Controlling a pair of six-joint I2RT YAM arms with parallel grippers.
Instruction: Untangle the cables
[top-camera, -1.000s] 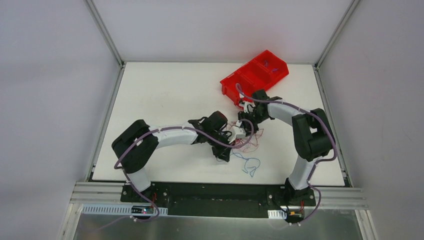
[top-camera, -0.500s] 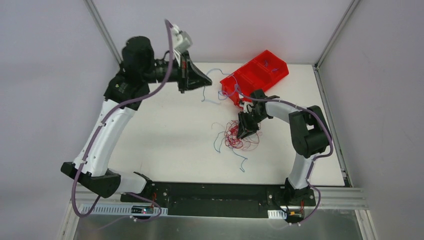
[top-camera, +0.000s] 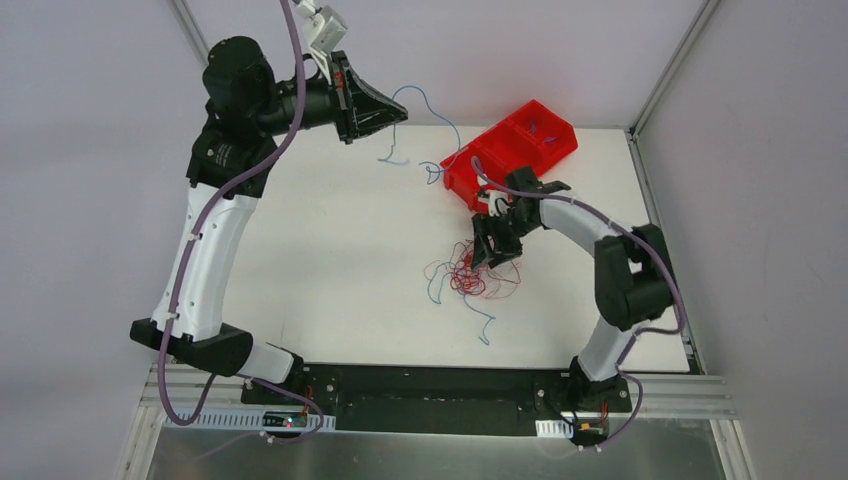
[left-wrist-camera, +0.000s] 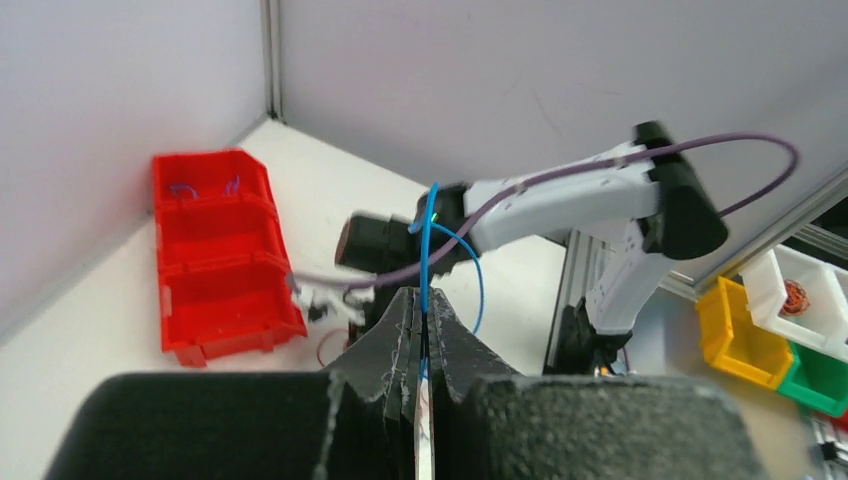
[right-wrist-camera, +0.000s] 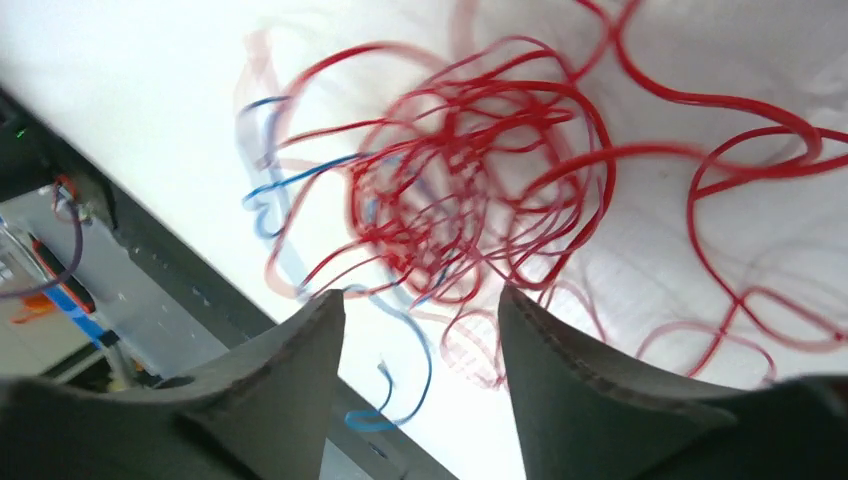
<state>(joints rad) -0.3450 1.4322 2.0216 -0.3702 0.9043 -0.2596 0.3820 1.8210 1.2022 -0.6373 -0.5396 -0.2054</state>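
A tangle of thin red cables (top-camera: 468, 277) lies on the white table near its middle, with blue strands (top-camera: 486, 325) trailing from it toward the near edge. My left gripper (top-camera: 400, 112) is raised high at the back left, shut on a blue cable (top-camera: 420, 104) that hangs in loops toward the red bin. In the left wrist view the blue cable (left-wrist-camera: 428, 235) rises from between the closed jaws (left-wrist-camera: 422, 300). My right gripper (top-camera: 484, 252) is open just above the tangle's far edge. In the right wrist view the red tangle (right-wrist-camera: 470, 190) lies beyond my open fingers (right-wrist-camera: 420, 305).
A red divided bin (top-camera: 510, 150) stands at the back right of the table, with small wire pieces in its far compartment. Metal frame rails (top-camera: 210, 70) run along the table's sides. Yellow, white and green bins (left-wrist-camera: 770, 330) show off the table in the left wrist view.
My left arm swung from the tangle up to the back left, pulling a blue cable out and lifting it higher. My right gripper shifted slightly away from the tangle.
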